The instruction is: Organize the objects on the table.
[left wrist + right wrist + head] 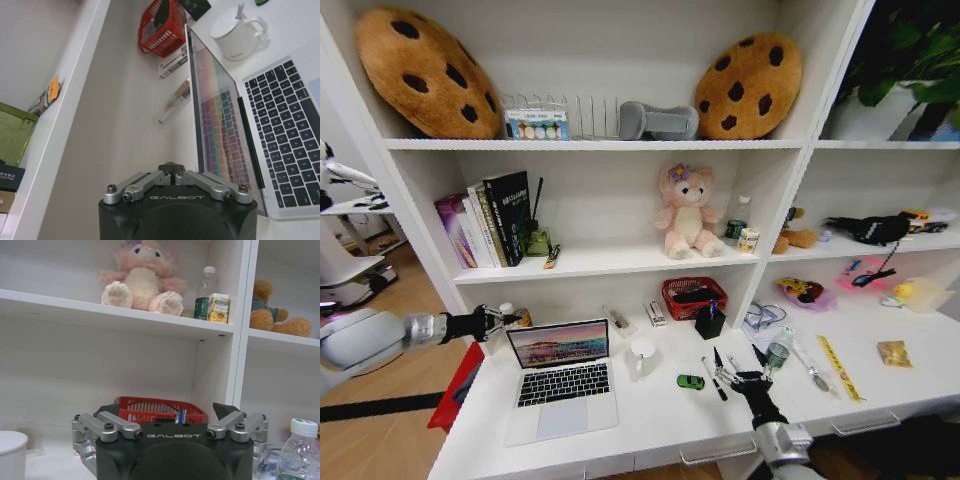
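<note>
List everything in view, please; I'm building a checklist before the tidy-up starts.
laptop: one, silver, open, on the table's left part
mug: one, white, right of the laptop
toy car: one, green, table middle
pens: two, dark, right of the toy car
basket: one, red, at the table's back
table: one, white, with drawers
books: several, middle shelf left
plush bear: one, pink, middle shelf
cookie cushions: two, brown, top shelf
left gripper: left of the laptop screen
right gripper: over the table, near the pens
</note>
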